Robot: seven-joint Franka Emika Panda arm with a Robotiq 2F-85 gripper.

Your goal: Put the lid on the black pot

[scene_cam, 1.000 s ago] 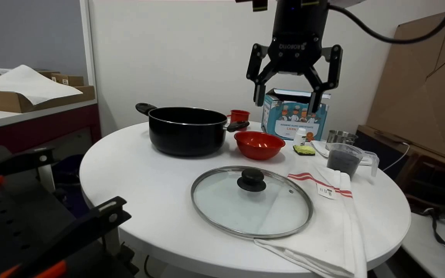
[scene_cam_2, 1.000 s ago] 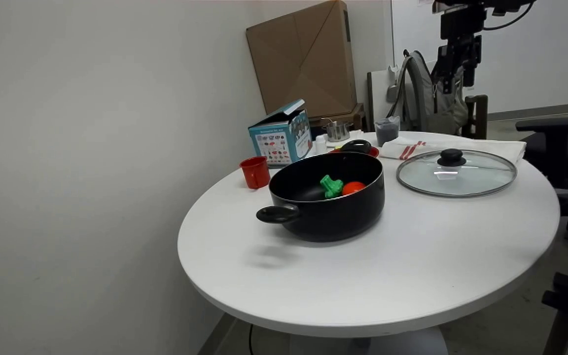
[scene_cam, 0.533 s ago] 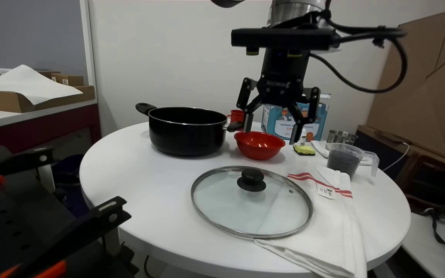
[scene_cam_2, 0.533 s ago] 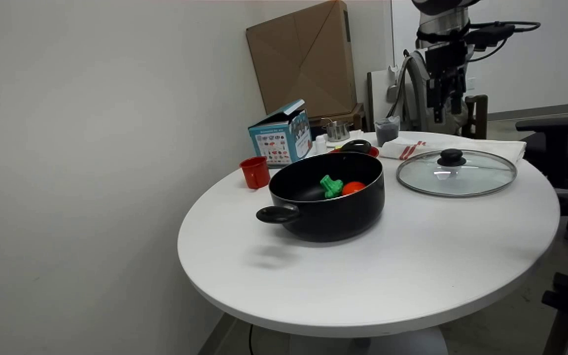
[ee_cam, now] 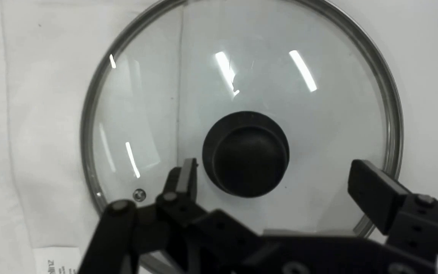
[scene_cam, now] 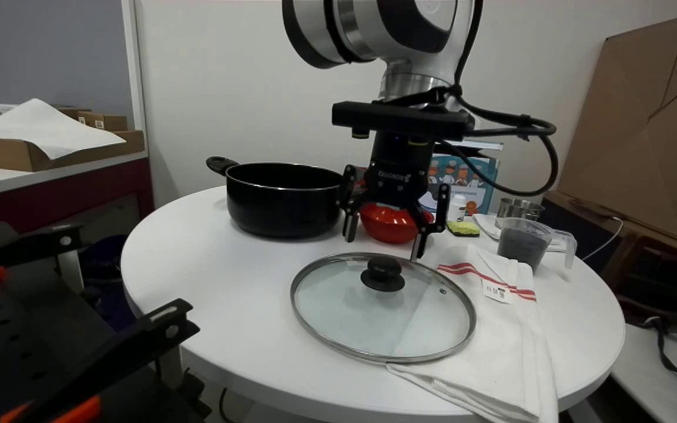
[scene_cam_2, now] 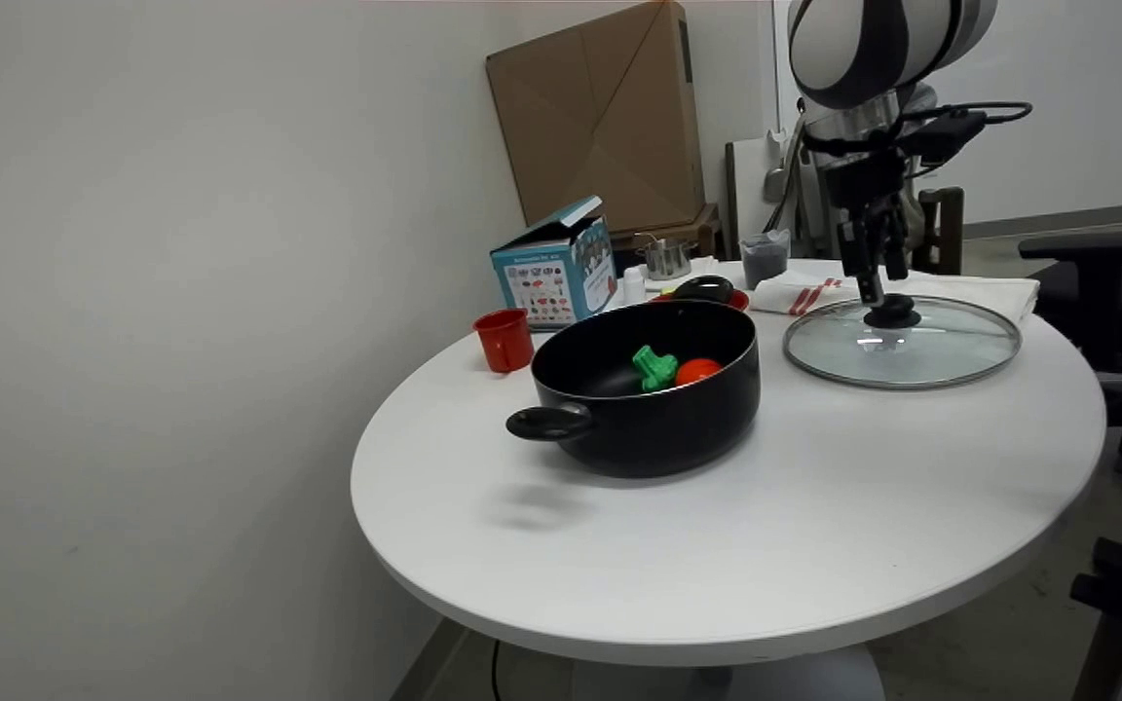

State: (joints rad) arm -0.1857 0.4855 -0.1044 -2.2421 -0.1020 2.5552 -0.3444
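One hand gapes at the lid's twelve o'clock in an exterior view, presumably to straddle the knob.

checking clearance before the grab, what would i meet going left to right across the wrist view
White printed tag, small eyelet in the glass lid, one fingertip of the end effector, black knob, the other fingertip. The lid itself has no place in the order, since it spans most of the picture.

the clear lid lies near the black pot.
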